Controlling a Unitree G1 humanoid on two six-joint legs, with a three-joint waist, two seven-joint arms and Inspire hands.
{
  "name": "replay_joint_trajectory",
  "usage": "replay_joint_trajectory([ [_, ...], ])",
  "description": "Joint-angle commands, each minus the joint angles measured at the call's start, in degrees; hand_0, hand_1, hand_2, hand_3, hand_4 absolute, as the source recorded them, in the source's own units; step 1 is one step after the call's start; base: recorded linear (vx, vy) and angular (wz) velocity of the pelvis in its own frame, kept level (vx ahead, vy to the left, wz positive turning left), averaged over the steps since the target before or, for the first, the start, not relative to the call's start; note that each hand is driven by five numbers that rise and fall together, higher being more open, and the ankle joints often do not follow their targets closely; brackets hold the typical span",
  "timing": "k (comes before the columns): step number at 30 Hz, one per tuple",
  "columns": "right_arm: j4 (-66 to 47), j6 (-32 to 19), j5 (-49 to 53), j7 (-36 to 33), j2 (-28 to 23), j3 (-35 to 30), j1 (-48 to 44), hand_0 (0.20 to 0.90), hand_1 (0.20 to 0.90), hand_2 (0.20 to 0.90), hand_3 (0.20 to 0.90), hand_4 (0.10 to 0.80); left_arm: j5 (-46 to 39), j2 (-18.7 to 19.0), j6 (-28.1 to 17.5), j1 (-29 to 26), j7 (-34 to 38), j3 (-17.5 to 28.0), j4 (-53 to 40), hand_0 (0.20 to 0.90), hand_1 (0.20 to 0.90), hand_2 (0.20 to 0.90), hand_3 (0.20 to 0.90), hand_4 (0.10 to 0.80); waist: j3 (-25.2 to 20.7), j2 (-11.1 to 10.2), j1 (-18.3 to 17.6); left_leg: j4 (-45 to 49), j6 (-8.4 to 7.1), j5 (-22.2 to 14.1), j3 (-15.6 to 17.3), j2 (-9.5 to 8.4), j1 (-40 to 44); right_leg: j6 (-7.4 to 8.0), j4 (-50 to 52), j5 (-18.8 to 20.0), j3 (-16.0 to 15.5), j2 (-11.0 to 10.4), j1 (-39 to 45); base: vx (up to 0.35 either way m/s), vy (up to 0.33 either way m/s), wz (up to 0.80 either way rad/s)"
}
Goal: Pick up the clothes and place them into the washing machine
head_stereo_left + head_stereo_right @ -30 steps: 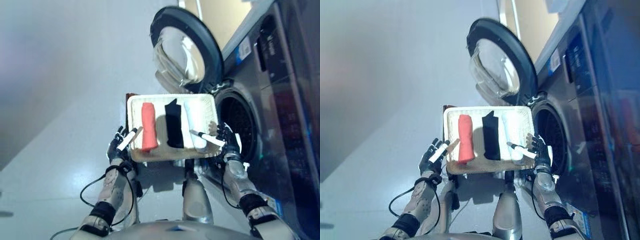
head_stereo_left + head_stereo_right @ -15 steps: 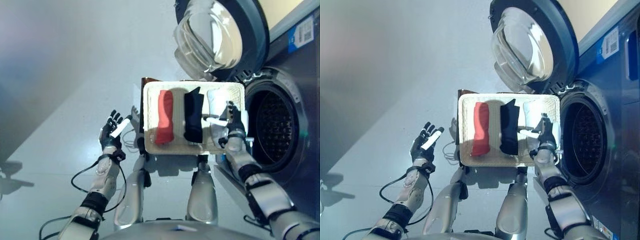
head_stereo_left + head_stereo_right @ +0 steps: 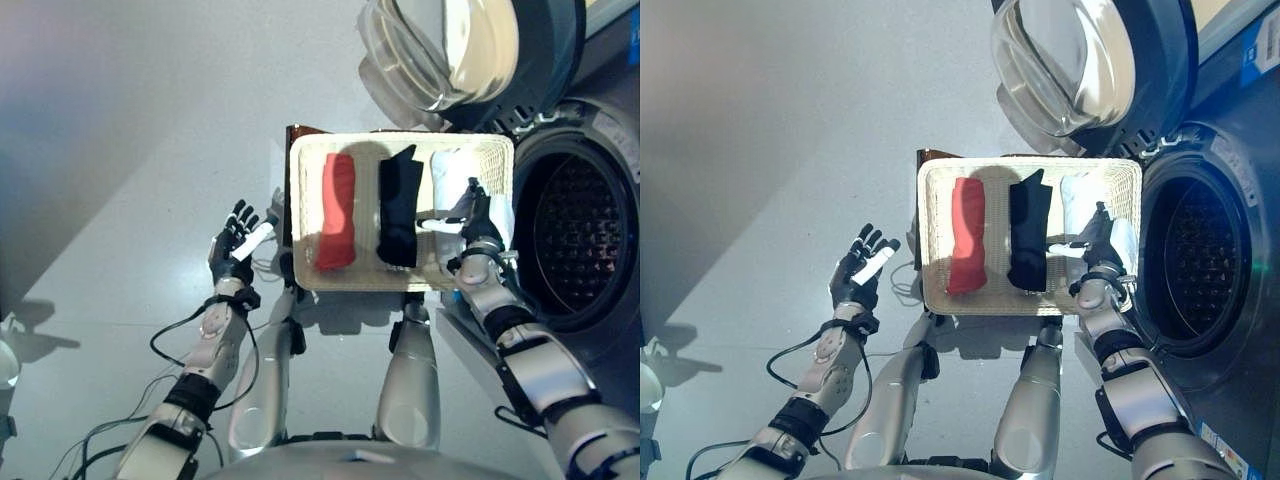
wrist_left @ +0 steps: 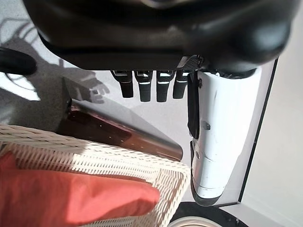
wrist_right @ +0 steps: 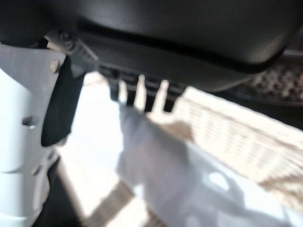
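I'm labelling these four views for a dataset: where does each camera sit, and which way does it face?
Left and right eye views: on the head, looking down at the basket holding red cloth, black cloth and white cloth, beside the washing machine; both arms show.
Left wrist view: on the left wrist, looking along the open left hand at the basket's corner and red cloth.
Right wrist view: on the right wrist, looking along the open right hand at the white cloth.
All share the basket.

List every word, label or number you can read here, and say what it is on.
None can be read.
Blue and white sticker on the washing machine, by its open door: print too small to read.
Basket, clothes and both hands: no text visible.
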Motion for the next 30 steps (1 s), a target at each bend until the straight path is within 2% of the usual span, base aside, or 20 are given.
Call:
replay_joint_trajectory([
  [1,5.42,3.02,-1.53,-1.07,-1.23,1.26,-2.31,0.9,0.9,0.9,0.9,0.8,0.14,2.87,-4.45,2.52,-1.21,-0.03,-9.12,0.9,0.9,0.9,0.9,0.8,-0.53,0.9,2.14,16.21,-7.03,-13.45,-2.81,5.88,-2.25,-1.1,-0.03,8.47,2.34,-2.7,-4.86,0.0,0.0,0.0],
  [6,10.67,5.99,-4.36,-2.08,-2.21,0.16,-3.01,0.9,0.9,0.9,0.9,0.8,0.5,3.62,-4.11,4.08,-2.06,-1.97,-10.9,0.9,0.9,0.9,0.9,0.8,-0.86,3.09,3.34,17.76,-6.85,-13.94,-2.83,5.06,-4.66,-1.2,2.45,7.49,3.09,-3.7,-7.9,0.007,0.05,0.09],
  [10,10.69,6.72,-5.32,-1.79,-2.97,0.21,-3.08,0.9,0.9,0.9,0.9,0.8,0.49,3.65,-4.13,4.08,-2.09,-2.14,-11.22,0.9,0.9,0.9,0.9,0.8,-1.08,3.86,3.69,18.36,-6.64,-14.26,-2.59,4.6,-5.87,-1.22,3.44,7.18,3.7,-4.09,-9.77,0.006,0.058,0.08],
  [15,12.73,8.6,-8.52,1.57,-4.63,2.11,-5.55,0.9,0.9,0.9,0.9,0.8,0.44,4.02,-4.05,4.49,-3.16,-2.7,-14.74,0.9,0.9,0.9,0.9,0.8,-0.89,5.71,4.87,20.56,-6.22,-14.87,-2.68,3.68,-9.34,-1.24,5.64,6.89,4.67,-5.04,-13.62,-0.02,0.03,0.05],
  [16,13.37,8.91,-9.07,2.19,-4.97,2.31,-5.91,0.856,0.856,0.856,0.856,0.769,0.59,4.09,-3.92,4.6,-3.51,-2.78,-14.97,0.9,0.9,0.9,0.9,0.8,-0.94,5.94,5.1,20.91,-6.16,-14.97,-2.68,3.57,-9.91,-1.21,5.99,6.88,4.84,-5.25,-14.28,0.0,0.0,0.0],
  [17,13.85,9.08,-9.44,2.67,-5.37,2.28,-5.98,0.538,0.538,0.538,0.538,0.541,0.58,4.08,-3.71,4.98,-4.0,-2.9,-15.48,0.9,0.9,0.9,0.9,0.8,-1.13,6.23,5.35,21.34,-6.1,-15.03,-2.68,3.43,-10.55,-1.21,6.28,6.82,5.0,-5.46,-14.83,0.0,0.0,0.0],
  [18,14.14,9.31,-9.81,3.03,-5.48,2.35,-6.17,0.51,0.51,0.51,0.51,0.522,0.52,4.22,-3.62,5.2,-4.41,-3.01,-15.92,0.9,0.9,0.9,0.9,0.8,-1.22,6.48,5.65,21.59,-5.96,-15.03,-2.82,3.25,-11.01,-1.25,6.64,6.77,5.16,-5.5,-15.37,0.0,0.0,0.0],
  [19,14.34,9.48,-10.25,3.33,-5.64,2.46,-6.16,0.2,0.2,0.2,0.2,0.3,0.63,4.35,-3.42,5.49,-4.72,-3.16,-16.33,0.9,0.9,0.9,0.9,0.8,-1.43,6.74,5.89,21.9,-5.88,-15.09,-2.7,3.07,-11.51,-1.28,6.89,6.75,5.4,-5.69,-15.94,-0.008,0.037,0.02],
  [30,17.38,11.99,-14.94,10.05,-7.17,2.95,-4.6,0.2,0.2,0.2,0.2,0.3,0.4,4.38,-2.26,7.82,-7.99,-1.93,-18.32,0.9,0.9,0.9,0.9,0.8,-2.82,8.42,7.64,20.88,-5.28,-14.22,-2.74,1.02,-13.1,-1.0,6.64,7.63,6.76,-7.03,-18.5,0.006,0.022,0.06],
])
